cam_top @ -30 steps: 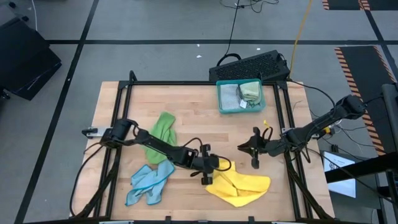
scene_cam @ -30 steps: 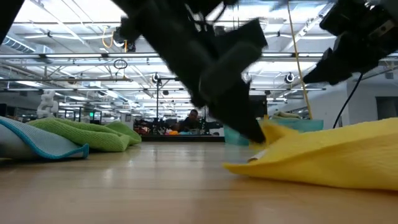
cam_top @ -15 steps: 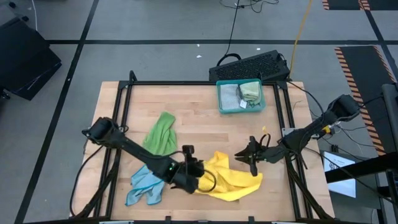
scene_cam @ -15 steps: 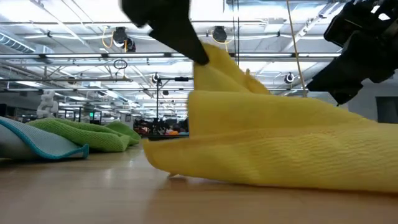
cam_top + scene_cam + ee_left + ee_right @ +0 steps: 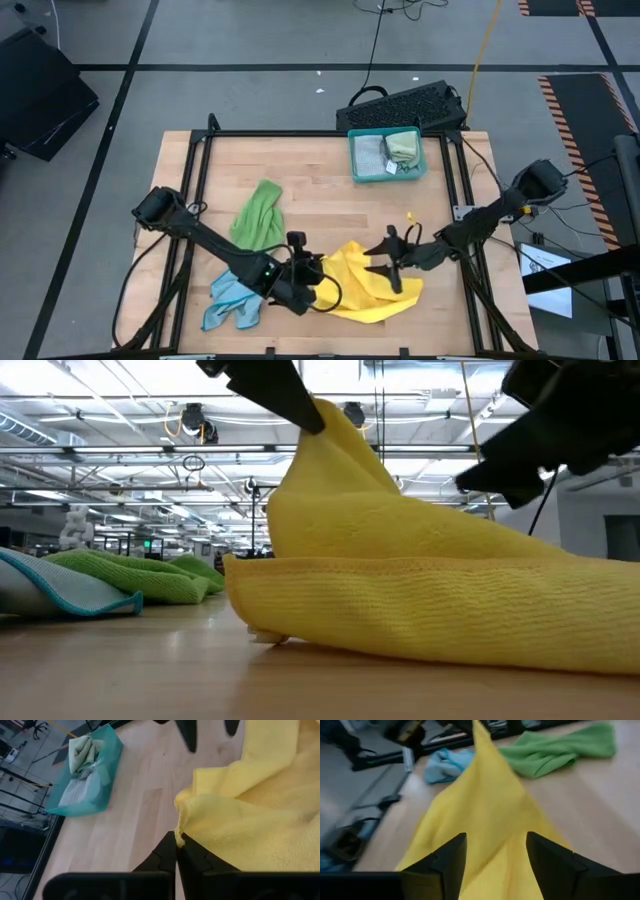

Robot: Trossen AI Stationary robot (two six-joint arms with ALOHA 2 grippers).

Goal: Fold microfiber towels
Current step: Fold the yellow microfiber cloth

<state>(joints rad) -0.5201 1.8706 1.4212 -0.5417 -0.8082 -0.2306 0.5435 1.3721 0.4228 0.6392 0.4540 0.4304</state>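
The yellow towel (image 5: pixel 370 290) is judged light, soft and limp: it drapes from its lifted corner in a loose tent and sags into rolls where it meets the bench (image 5: pixel 320 170), so no edge can be expected to hold its own shape, and the napped weave should grip rather than slip between pads. It is best taken by corners or hemmed edges, since a pinch in the middle would only gather a bunch. It lies near the front edge of the bench, towards the front right corner, with its long axis running roughly left to right along that edge and its raised corner at the left end. That corner is pinched between the pressed-together fingers of the left gripper (image 5: pixel 177 846), which is held above the board. The right gripper (image 5: pixel 496 851) is poised just over the towel's right part with its fingers spread and nothing between them. The bright green towel (image 5: pixel 259 213) and the light blue towel (image 5: pixel 238 295) lie crumpled further left, and folded cloths sit in the teal tray (image 5: pixel 357 170) by the back edge.
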